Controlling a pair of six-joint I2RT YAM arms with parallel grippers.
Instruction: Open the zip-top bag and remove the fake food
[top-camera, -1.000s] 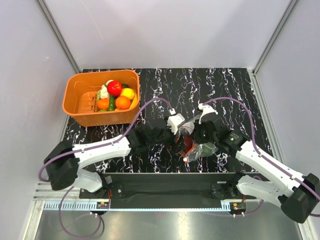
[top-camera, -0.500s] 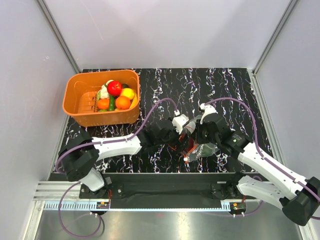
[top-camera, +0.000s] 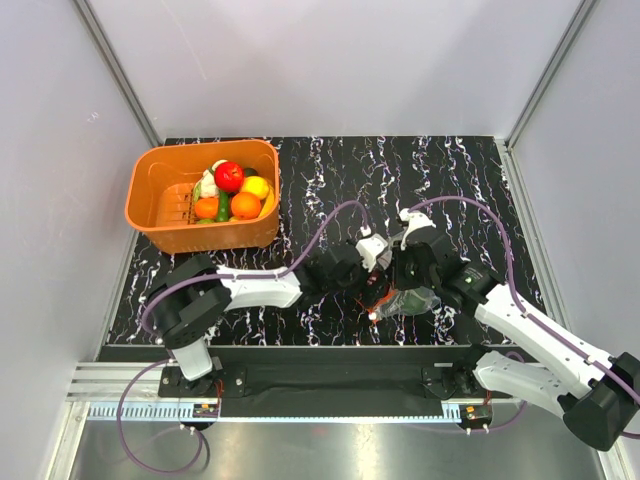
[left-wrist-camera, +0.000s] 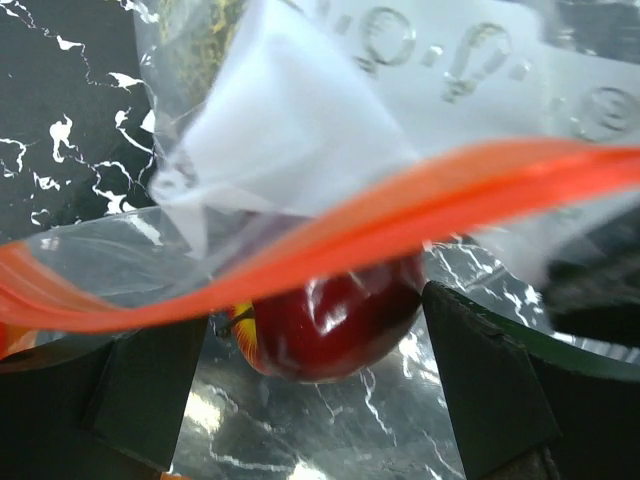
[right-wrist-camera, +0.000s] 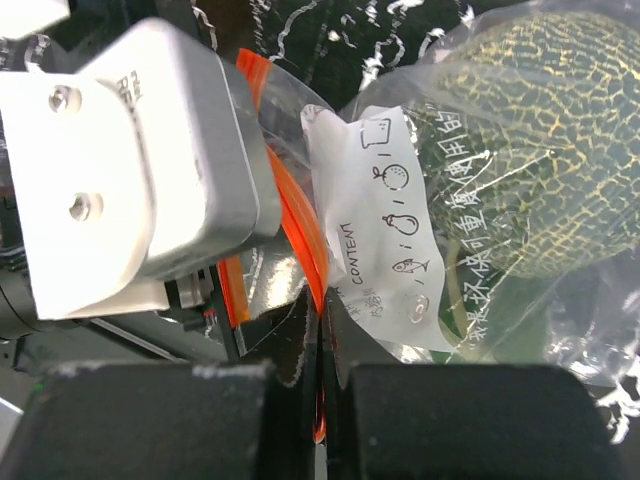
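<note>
Black marbled table (top-camera: 480, 180), grey walls (top-camera: 330, 60), orange basket (top-camera: 150, 215).

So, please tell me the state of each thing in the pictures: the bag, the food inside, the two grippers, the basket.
zip-top bag: mouth partly open, zip strip pinched by the right gripper.
red apple: inside the bag, between the left fingers.
green melon: inside the bag.
left gripper: open, reaching into the bag.
right gripper: shut on the zip strip.
basket: upright, holding fruit.
</note>
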